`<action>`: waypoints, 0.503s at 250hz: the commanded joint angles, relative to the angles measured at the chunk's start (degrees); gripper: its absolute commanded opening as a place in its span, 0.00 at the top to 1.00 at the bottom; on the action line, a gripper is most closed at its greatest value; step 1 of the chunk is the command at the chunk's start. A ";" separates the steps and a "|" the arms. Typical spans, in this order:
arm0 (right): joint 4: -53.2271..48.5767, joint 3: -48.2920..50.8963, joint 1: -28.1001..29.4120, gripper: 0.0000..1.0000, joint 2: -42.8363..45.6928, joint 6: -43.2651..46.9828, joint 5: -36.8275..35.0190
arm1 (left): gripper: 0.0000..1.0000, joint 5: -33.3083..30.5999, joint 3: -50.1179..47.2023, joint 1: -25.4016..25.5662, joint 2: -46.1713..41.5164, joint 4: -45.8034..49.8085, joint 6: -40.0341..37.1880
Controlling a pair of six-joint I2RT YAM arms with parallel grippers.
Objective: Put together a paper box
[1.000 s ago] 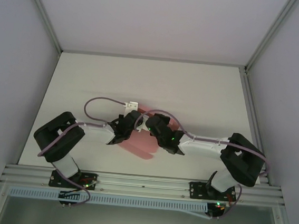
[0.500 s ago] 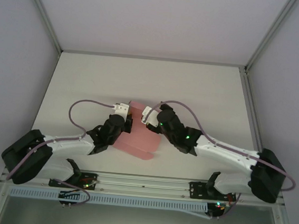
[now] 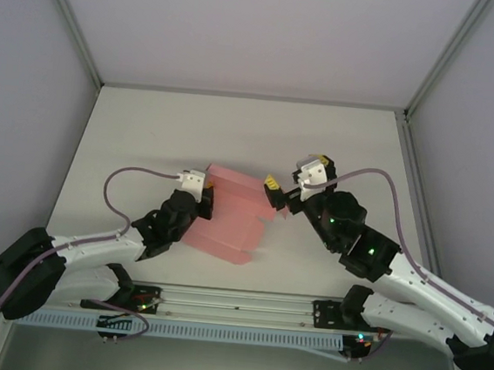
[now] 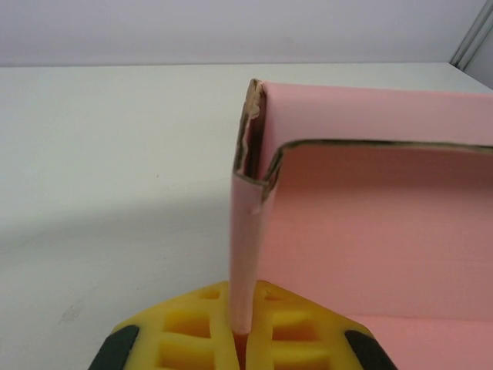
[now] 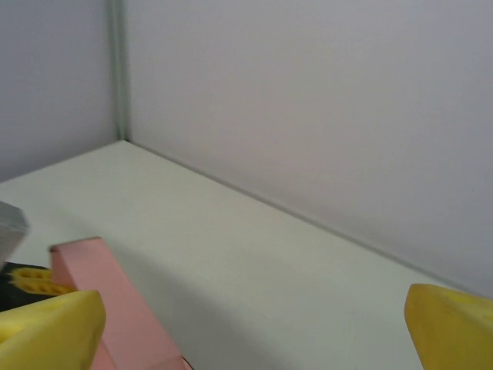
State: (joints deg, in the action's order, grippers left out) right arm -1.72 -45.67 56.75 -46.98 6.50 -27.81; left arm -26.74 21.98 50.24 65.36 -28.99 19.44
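White arms [image 3: 93, 242], purple cables [image 3: 143, 171], yellow fingers [image 4: 192, 324]

The far half of the bench [image 3: 244, 128] lies bare, with room for either arm. Mid-bench, the paper box [image 3: 226, 222] blocks the way, its raised wall standing between the left pincer [image 3: 205, 200] and the right pincer [image 3: 283, 188]. Walls [image 3: 29, 85] close off both sides and the back.
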 commanded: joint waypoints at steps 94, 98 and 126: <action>-0.68 6.03 -5.77 0.00 -8.93 -9.34 9.48 | 1.00 2.48 2.18 -0.07 1.34 -0.82 3.58; -0.13 6.03 -5.70 0.00 -9.47 -9.31 9.91 | 1.00 2.77 2.19 -0.06 1.38 -1.01 3.66; 8.21 7.54 -5.73 0.00 -13.04 -10.81 12.39 | 1.00 5.04 1.75 -0.08 1.84 -3.37 4.74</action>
State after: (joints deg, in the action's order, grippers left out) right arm -4.19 -39.75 51.20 -57.43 -1.80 -20.97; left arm -24.67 22.17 50.24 66.59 -28.42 21.98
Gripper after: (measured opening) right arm 0.998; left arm 0.043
